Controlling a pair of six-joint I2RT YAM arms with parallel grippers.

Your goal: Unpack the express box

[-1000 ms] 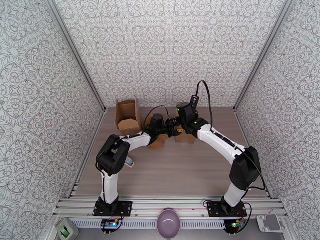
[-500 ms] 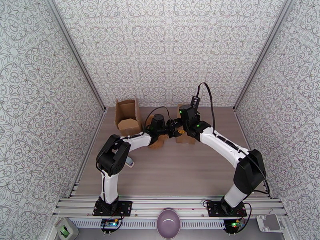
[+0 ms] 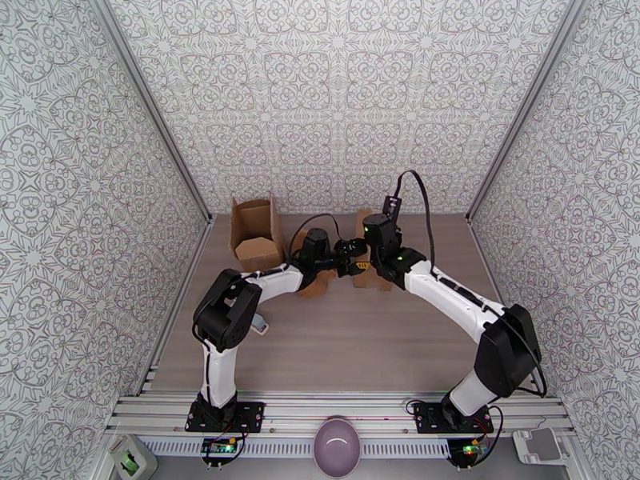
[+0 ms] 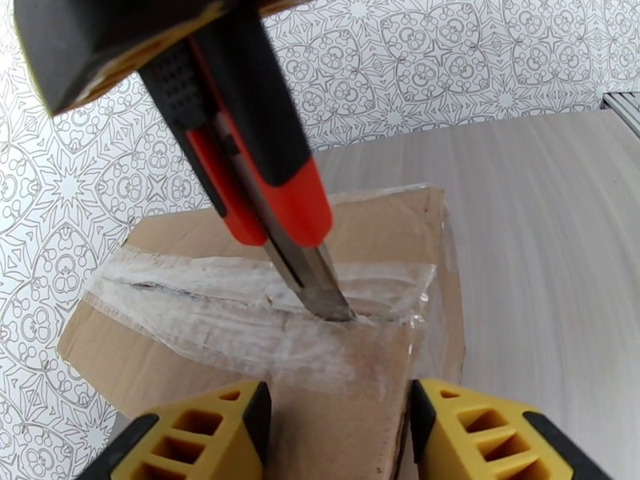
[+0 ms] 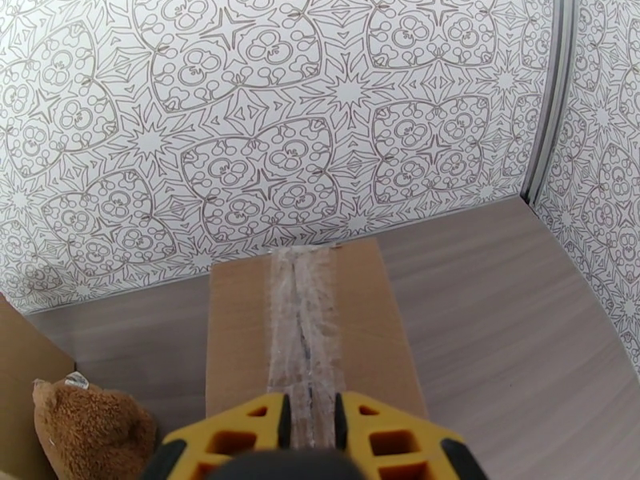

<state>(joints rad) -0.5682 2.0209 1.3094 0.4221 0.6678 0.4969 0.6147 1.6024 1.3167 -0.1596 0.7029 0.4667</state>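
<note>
A robotics lab test cell: patterned panels [image 3: 336, 98] wall in a wood-grain table [image 3: 360, 346] on three sides, aluminium rails [image 3: 344, 410] run along its near edge, and a left arm [image 3: 240, 314] and right arm [image 3: 456, 298] are bolted there.

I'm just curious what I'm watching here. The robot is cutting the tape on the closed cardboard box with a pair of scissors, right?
Not scissors. The tool is a red and black utility knife, with its blade set on the clear tape along the seam of the closed cardboard box. The left wrist view shows this.
</note>
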